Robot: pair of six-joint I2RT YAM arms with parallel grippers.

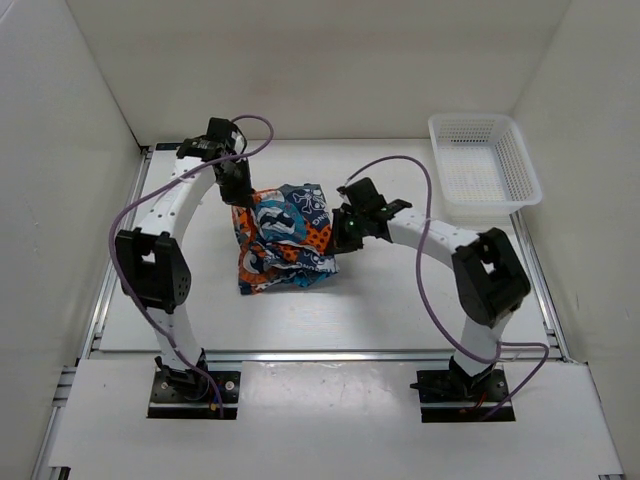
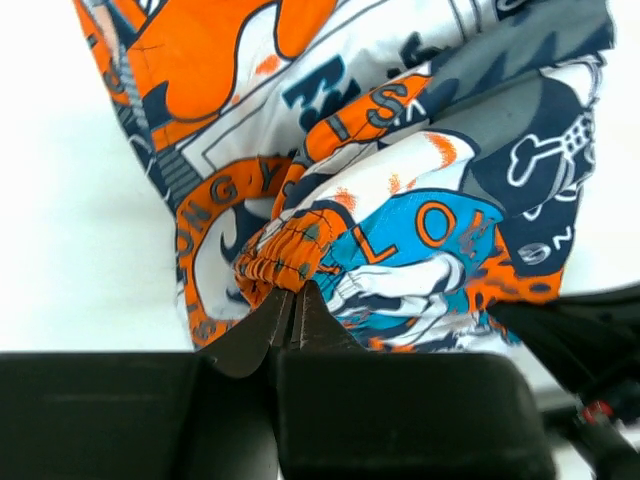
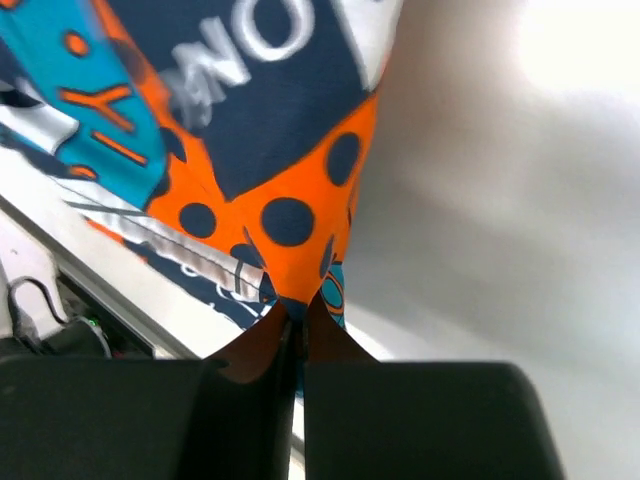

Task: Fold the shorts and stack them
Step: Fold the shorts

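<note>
The shorts (image 1: pixel 285 238), printed in orange, turquoise, white and dark blue, lie crumpled in the middle of the table between both arms. My left gripper (image 1: pixel 240 200) is shut on their left edge. The left wrist view shows the gathered orange waistband (image 2: pixel 288 254) pinched between the fingertips of the left gripper (image 2: pixel 293 296). My right gripper (image 1: pixel 345 235) is shut on the right edge. In the right wrist view, the right gripper (image 3: pixel 296 312) clamps an orange corner with dark blue dots (image 3: pixel 300 225).
A white mesh basket (image 1: pixel 485 158) stands at the back right of the white table (image 1: pixel 400 300). White walls enclose the table on three sides. Purple cables loop above each arm.
</note>
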